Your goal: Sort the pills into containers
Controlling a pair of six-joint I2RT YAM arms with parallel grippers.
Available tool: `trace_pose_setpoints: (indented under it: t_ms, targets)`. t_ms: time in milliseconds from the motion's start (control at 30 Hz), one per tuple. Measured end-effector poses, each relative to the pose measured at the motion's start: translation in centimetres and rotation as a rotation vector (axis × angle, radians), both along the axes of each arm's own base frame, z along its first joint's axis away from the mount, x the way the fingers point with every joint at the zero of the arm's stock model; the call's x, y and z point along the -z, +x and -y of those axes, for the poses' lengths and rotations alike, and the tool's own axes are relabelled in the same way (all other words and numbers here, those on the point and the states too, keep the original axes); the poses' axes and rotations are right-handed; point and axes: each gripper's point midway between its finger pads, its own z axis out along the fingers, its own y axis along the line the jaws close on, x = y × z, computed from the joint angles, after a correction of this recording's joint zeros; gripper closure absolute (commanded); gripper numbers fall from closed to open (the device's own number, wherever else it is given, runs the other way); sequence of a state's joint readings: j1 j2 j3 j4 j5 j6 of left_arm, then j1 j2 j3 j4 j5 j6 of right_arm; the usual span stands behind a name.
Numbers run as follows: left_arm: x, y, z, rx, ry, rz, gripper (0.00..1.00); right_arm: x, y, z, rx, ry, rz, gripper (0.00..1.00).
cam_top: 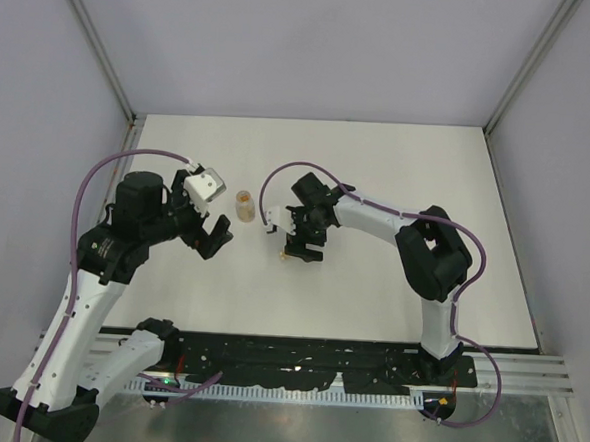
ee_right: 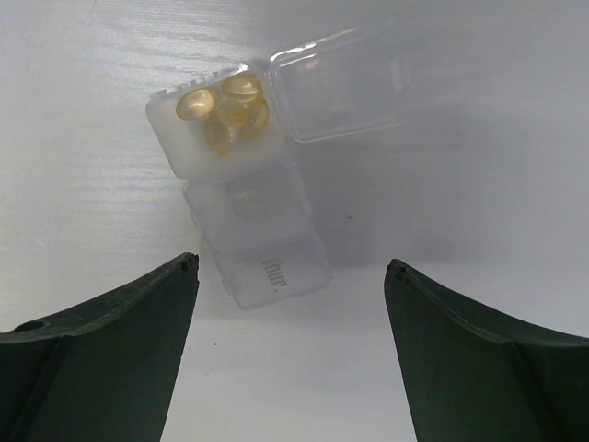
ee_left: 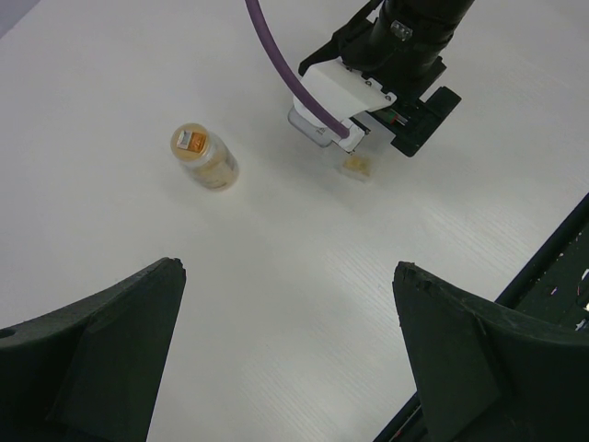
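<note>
A small clear vial [ee_left: 204, 157] that looks amber stands on the white table; it also shows in the top view [cam_top: 244, 206]. A clear plastic pill box [ee_right: 241, 166] lies under my right gripper [ee_right: 292, 263]. One compartment has its lid open and holds several pale yellow pills [ee_right: 226, 109]; the compartment beside it is shut and marked "Thur". The box shows as a small speck in the left wrist view [ee_left: 357, 166] and the top view [cam_top: 284, 257]. My right gripper [cam_top: 303, 248] is open and empty just above the box. My left gripper [ee_left: 287, 267] is open and empty, short of the vial [cam_top: 214, 240].
The white table [cam_top: 397, 187] is walled by pale panels at the back and sides. A black rail [cam_top: 297, 356] with the arm bases runs along the near edge. The right arm's purple cable [ee_left: 276, 55] loops over the table near the pill box.
</note>
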State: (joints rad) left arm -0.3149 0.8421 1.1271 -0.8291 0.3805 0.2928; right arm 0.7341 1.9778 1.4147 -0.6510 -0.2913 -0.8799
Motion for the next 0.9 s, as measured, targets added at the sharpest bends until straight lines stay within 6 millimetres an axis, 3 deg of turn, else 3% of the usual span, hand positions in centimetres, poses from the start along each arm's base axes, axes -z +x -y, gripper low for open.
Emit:
trace_pose_setpoints:
  t_ms: [567, 900]
  targets:
    - [0.3, 0.2, 0.1, 0.000, 0.004, -0.012, 0.00, 0.8, -0.4, -0.4, -0.028, -0.023, 0.005, 0.15]
    - [0.3, 0.2, 0.1, 0.002, 0.006, -0.012, 0.00, 0.8, -0.9, -1.1, -0.060, -0.023, 0.018, 0.29]
